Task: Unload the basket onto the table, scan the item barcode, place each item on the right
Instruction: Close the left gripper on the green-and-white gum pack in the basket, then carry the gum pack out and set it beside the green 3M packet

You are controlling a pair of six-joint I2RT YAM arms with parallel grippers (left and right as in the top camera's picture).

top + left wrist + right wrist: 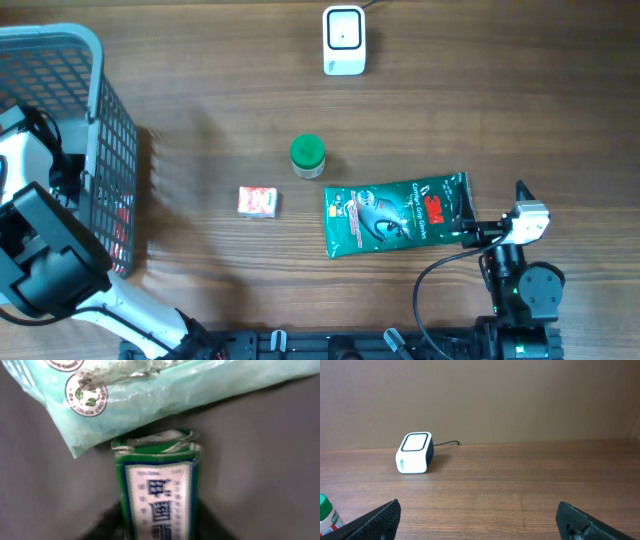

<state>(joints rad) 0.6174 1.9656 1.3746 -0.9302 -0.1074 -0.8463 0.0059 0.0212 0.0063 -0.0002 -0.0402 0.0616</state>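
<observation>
Left wrist view: a green box point(157, 492) sits bottom centre, just below a pale bag point(150, 390). Whether the left gripper point(159, 532) clamps it is unclear. Right gripper point(477, 512) stands wide apart.

**Open lane to the scanner, tight basket**

Bare worktop point(520, 100) runs from the wide-spread right tool point(477, 510) to the scanner point(414, 453), with nothing between. Mid-worktop, a green-capped bottle point(307, 156), a small box point(258, 202) and a green pouch point(397, 213) sit close, with narrow gaps between them. At the left stand the wire basket point(110, 130) walls. Inside, a green carton point(159, 490) lies just beside a pale bag point(150, 395).
</observation>
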